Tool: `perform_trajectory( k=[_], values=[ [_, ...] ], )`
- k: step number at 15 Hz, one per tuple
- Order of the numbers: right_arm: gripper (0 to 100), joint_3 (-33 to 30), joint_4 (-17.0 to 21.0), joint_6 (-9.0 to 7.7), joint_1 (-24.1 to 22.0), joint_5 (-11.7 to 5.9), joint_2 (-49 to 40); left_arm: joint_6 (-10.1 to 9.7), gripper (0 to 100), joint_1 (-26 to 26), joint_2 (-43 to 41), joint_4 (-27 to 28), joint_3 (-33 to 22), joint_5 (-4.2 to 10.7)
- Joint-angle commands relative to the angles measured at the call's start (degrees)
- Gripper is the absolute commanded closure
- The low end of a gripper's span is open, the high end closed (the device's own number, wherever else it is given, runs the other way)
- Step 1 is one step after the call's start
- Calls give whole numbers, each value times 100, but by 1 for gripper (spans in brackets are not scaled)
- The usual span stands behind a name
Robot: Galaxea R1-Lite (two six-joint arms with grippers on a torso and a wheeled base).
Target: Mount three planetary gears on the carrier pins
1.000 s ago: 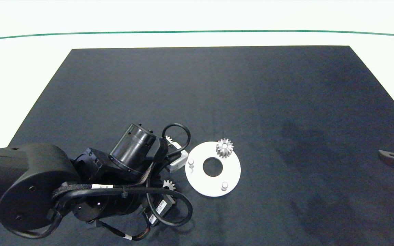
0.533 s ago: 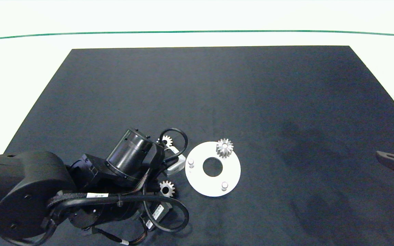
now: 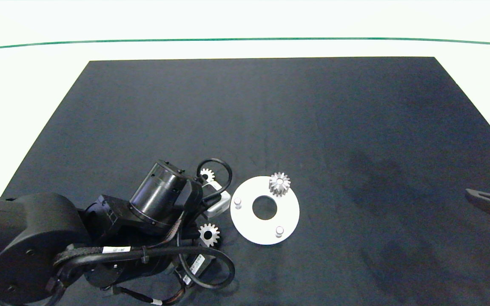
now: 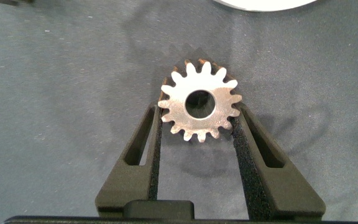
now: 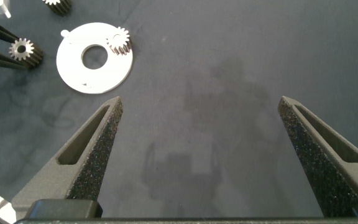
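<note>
Gear [image 4: 199,106] between L gripper [image 4: 197,134] fingers, flat on mat [image 3: 270,119], just beside disc [image 3: 289,214]. Fingers flank teeth both sides, look to touch or nearly so; full clamp not confirmed, so can't tell if gripped yet. R gripper [image 5: 201,134] parked at mat's right edge, fingers wide apart, nothing between.

Status: one gear [image 3: 279,183] already on far pin; two pins bare, near-left [image 3: 237,201] and near [image 3: 279,230]. Third gear [image 3: 207,174] beyond L wrist, half hidden.

Risks, as judged:
- Grip on tooth tips only, toward finger ends; could pivot or squirt out on lift.
- Thick gear flat on mat; fingers may ride over it, not under.
- Tilt in grasp = bore misses pin, jams, or shoves disc.
- Disc loose on mat; side push shifts all pins.
- Teeth may clash w/ seated gear on lowering.
</note>
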Motion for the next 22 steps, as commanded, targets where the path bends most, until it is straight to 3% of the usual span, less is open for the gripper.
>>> perform_trajectory(
  k=[1, 7, 10, 16, 20, 22],
  values=[
    [0, 2, 9, -7, 3, -10, 2, -99, 85, -83, -348, 24, -7, 13],
    [0, 11, 9, -7, 3, -10, 11, -90, 87, -242, -674, 191, -7, 13],
    [0, 20, 9, -7, -6, -10, 2, -90, 87, -734, -762, 173, -86, 21],
    [0, 20, 9, -16, -6, -19, -24, -72, 87, -1094, -102, -29, -728, 13],
    [0, 20, 18, -25, -6, -10, -94, -20, 87, -1252, 495, -460, -1079, 21],
    [0, 11, 9, -25, 3, -10, -103, 130, 87, -1261, 671, -460, -1290, 30]
  ],
)
